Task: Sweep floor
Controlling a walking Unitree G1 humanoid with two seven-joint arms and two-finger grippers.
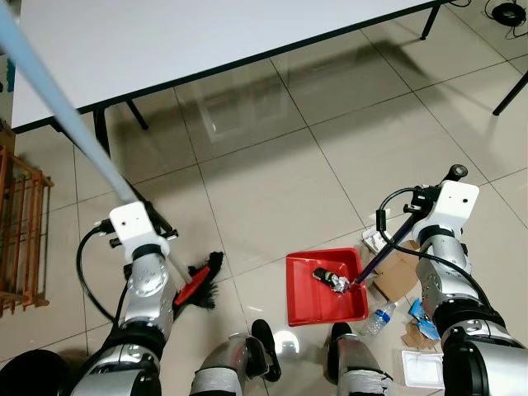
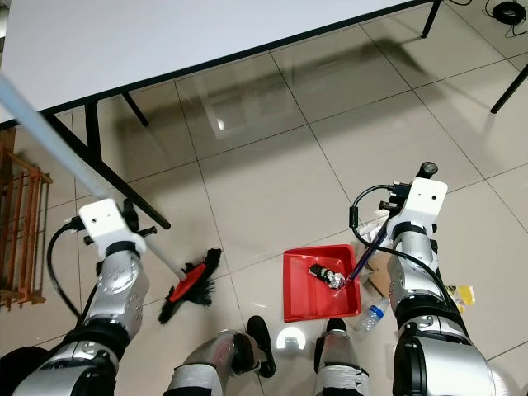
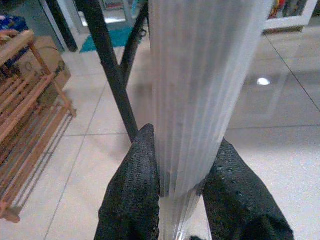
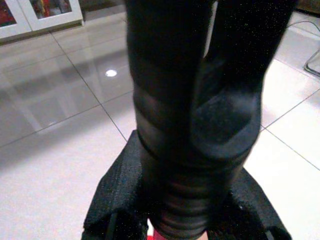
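The robot stands on pale floor tiles in front of a white table with black legs. Its left gripper has both black fingers pressed against the ribbed, pale broom handle, pinching it from either side. The handle runs up and away past the robot's left shoulder, and the broom head, red with black bristles, rests on the floor just beside the left arm, close to the robot's feet.

The right gripper clamps a dark, ringed dustpan handle, its fingers closed on it at both sides. That handle slopes down to the red dustpan, which sits flat on the tiles just ahead of the robot's right foot. Inside the pan, near the handle end, lies a small heap of rubbish: something dark and something crumpled and silvery.

To the right of the pan, more litter lies on the floor: a flat piece of cardboard, a clear plastic bottle on its side touching the pan's corner, and some paper scraps further right. A wooden rack stands at the robot's far left, near the table leg.
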